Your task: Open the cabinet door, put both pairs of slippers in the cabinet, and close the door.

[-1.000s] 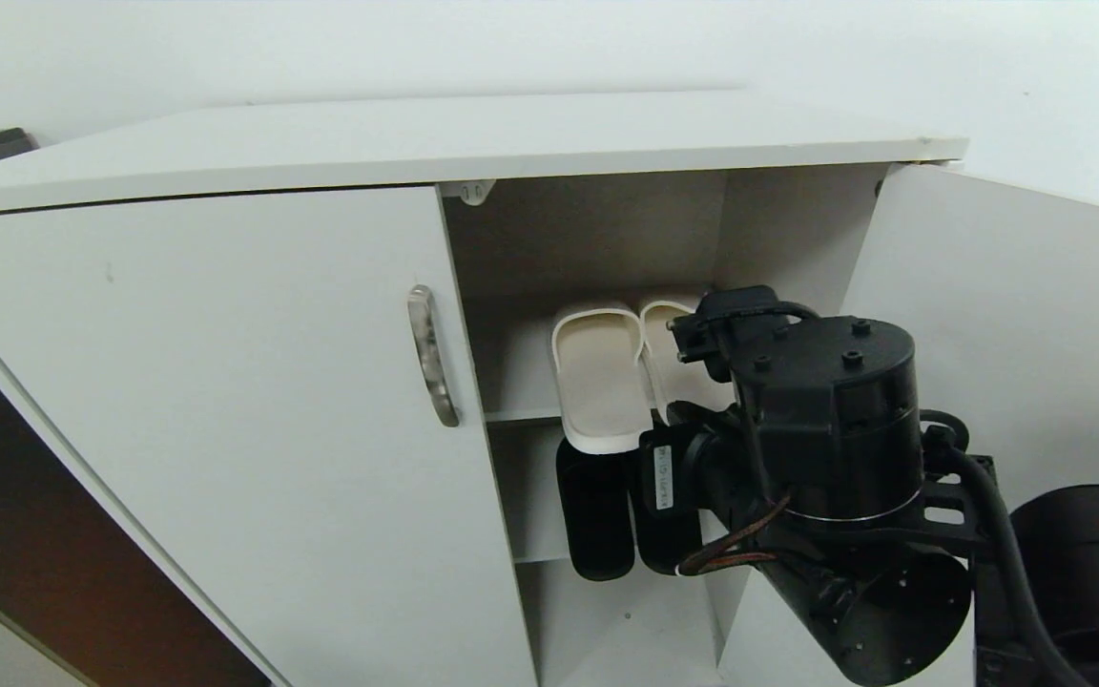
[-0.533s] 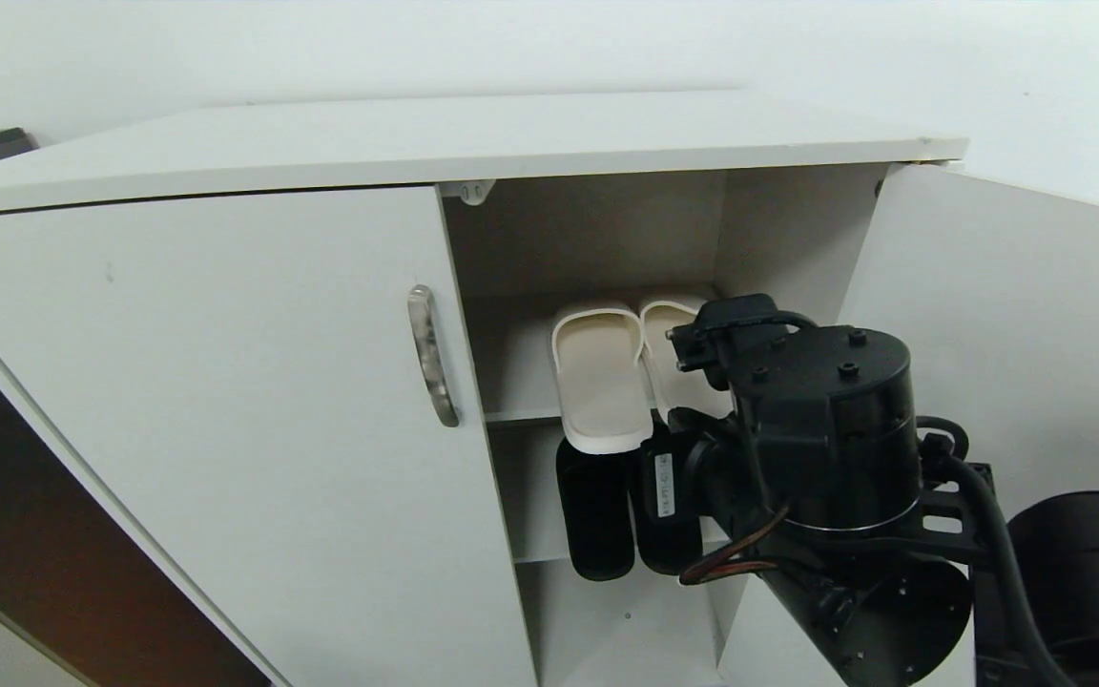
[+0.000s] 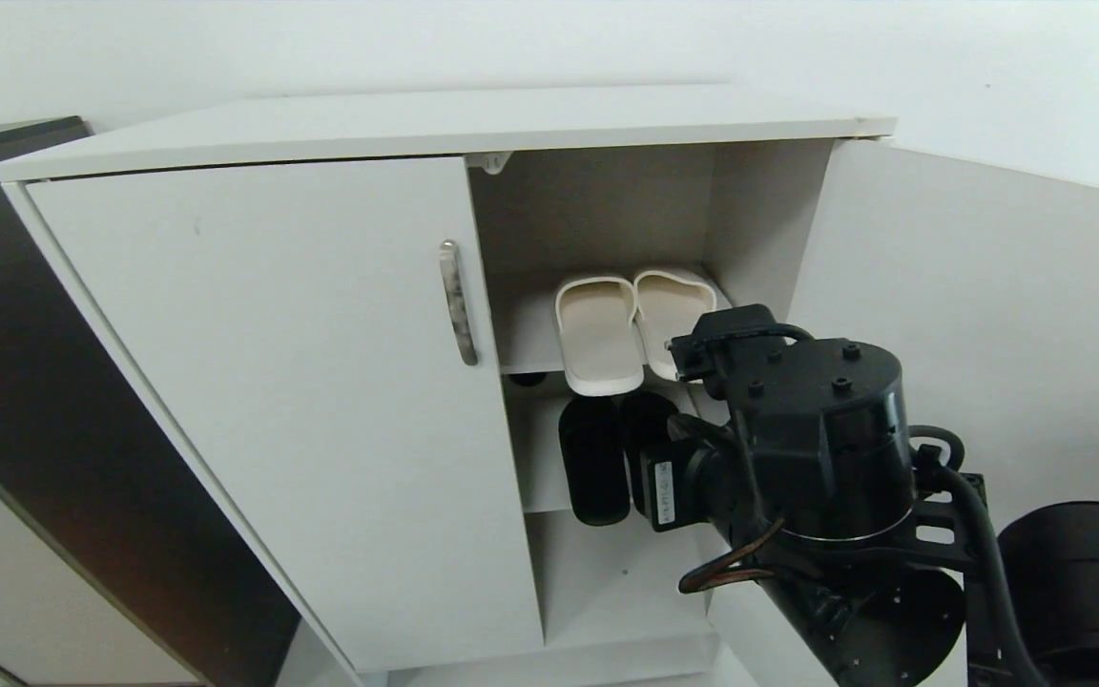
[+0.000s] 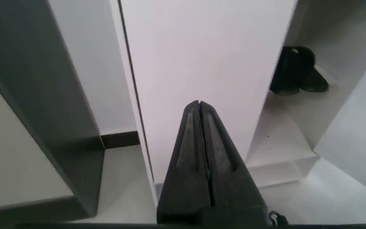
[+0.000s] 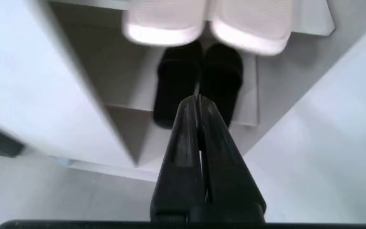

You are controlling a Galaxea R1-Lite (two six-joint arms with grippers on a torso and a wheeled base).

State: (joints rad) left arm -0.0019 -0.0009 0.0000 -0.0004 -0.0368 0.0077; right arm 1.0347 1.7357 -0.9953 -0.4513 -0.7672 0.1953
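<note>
Left gripper (image 4: 199, 107), fingers together and empty, faces the closed cabinet door (image 4: 202, 51); right gripper (image 5: 199, 102), likewise together and empty, points at the black slippers (image 5: 178, 76) stowed just beyond it, white slippers (image 5: 164, 22) a level higher, open door (image 3: 969, 315) rightward.

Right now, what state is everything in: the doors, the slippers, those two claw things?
Left door: closed.
Right door: swung open.
White slippers: inside the cabinet, side by side.
Black slippers: inside, side by side, just below the white pair.
Left gripper: shut, empty.
Right gripper: shut, empty.
</note>
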